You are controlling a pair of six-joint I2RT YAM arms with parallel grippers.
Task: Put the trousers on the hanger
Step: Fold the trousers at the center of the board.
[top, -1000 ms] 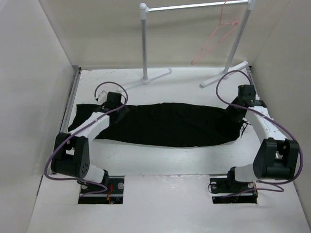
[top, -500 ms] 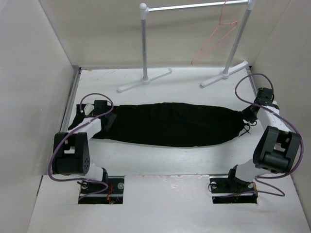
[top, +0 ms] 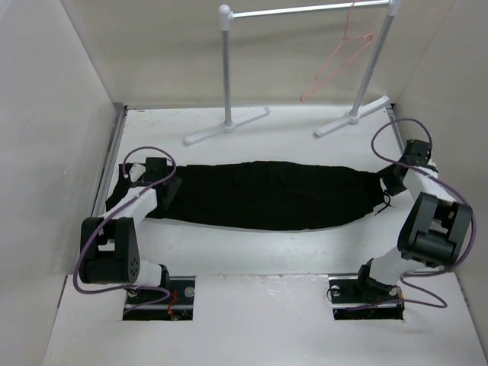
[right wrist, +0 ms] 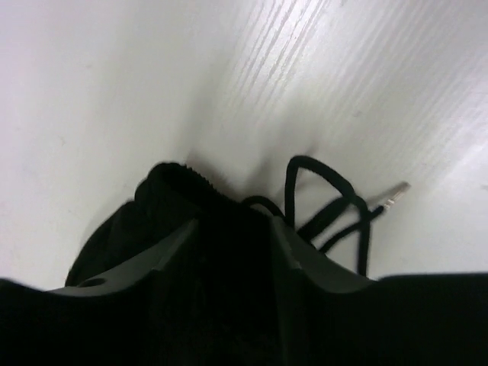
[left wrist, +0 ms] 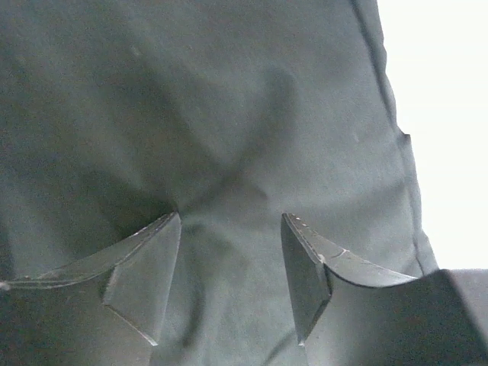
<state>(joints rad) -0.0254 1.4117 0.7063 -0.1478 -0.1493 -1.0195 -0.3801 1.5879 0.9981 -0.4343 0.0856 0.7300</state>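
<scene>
The black trousers [top: 267, 194] lie stretched flat across the middle of the white table [top: 252, 252]. At their left end the left gripper [left wrist: 229, 229] presses into the cloth, jaws roughly half apart and nothing clamped. At the right end the right gripper [right wrist: 236, 236] is partly open at the bunched waistband, with the drawstring [right wrist: 335, 206] spilling out. The pink hanger [top: 339, 65] hangs on the white rack [top: 226, 69], upper right.

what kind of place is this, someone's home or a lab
Most likely a robot lab test cell, not a home: a white table boxed in by bare walls, a left arm and right arm bolted at its near edge, and a small rack with a pink hanger behind the trousers.
</scene>
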